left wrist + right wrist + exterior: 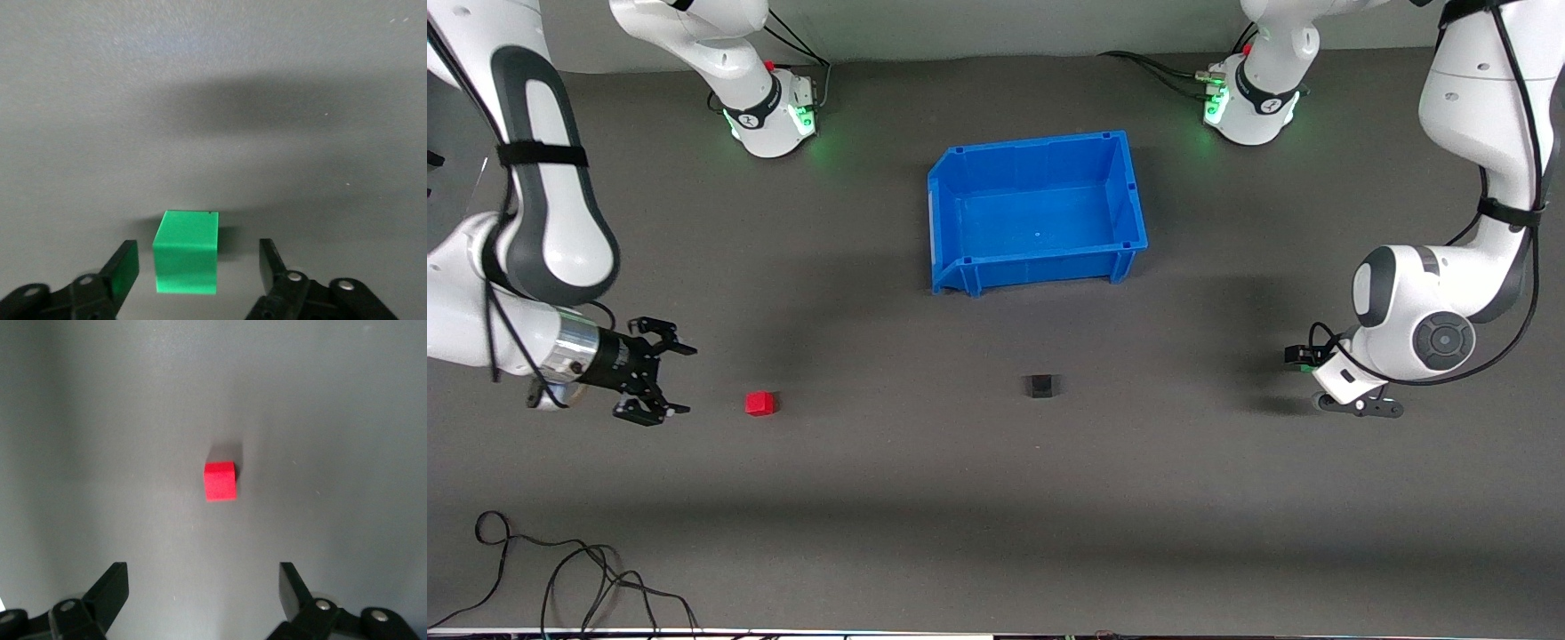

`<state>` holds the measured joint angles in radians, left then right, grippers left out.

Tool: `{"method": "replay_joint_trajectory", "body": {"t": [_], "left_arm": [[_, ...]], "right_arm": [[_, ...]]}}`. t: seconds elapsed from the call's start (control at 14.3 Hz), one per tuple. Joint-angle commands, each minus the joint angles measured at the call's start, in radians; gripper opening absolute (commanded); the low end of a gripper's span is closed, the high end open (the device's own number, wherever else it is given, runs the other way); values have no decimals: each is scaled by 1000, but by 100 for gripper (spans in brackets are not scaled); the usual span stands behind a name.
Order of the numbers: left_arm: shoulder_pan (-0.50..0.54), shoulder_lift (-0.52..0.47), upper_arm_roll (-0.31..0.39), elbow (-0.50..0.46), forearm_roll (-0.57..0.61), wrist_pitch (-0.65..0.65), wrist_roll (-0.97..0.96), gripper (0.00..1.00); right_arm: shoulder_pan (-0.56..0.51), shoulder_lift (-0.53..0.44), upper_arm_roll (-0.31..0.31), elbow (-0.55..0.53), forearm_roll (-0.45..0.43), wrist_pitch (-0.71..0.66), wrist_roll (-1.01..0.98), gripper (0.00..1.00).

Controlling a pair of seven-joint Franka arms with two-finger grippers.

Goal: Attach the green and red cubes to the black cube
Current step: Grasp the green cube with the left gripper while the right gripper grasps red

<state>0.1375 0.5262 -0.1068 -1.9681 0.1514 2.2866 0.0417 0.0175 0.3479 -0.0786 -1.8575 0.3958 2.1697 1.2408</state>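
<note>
One small matte black cube [1040, 386] is flanked by two spread grippers: left gripper [200, 267] straddling one bright green cube [186, 252], right gripper [203, 590] facing one bright red cube [220, 481].

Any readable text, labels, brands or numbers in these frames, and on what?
None can be read.
Red cube, green cube, black cube and blue bin: no lettering visible.
Dark marks on the arm bases: too small to read.

White arms, grey joints, black cables.
</note>
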Motion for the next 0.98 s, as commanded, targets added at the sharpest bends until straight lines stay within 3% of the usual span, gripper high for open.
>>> {"method": "replay_joint_trajectory", "body": {"t": [0.0, 0.21, 0.56, 0.63, 0.7, 0.91], "left_arm": [[5, 8, 3, 1, 7, 13, 6, 100], [5, 8, 3, 6, 7, 14, 1, 99], [1, 26, 3, 29, 7, 19, -8, 91], [1, 26, 3, 31, 7, 19, -8, 79], [1, 31, 3, 32, 7, 20, -8, 74], [1, 40, 3, 35, 8, 19, -11, 73]], "right_arm": [[7, 98, 3, 1, 55, 114, -76, 100], [10, 178, 5, 3, 216, 173, -219, 100], [24, 232, 6, 1, 232, 217, -230, 100], [27, 247, 6, 1, 236, 231, -230, 100], [30, 256, 8, 3, 242, 234, -231, 100], [39, 264, 8, 3, 245, 234, -231, 100]]}}
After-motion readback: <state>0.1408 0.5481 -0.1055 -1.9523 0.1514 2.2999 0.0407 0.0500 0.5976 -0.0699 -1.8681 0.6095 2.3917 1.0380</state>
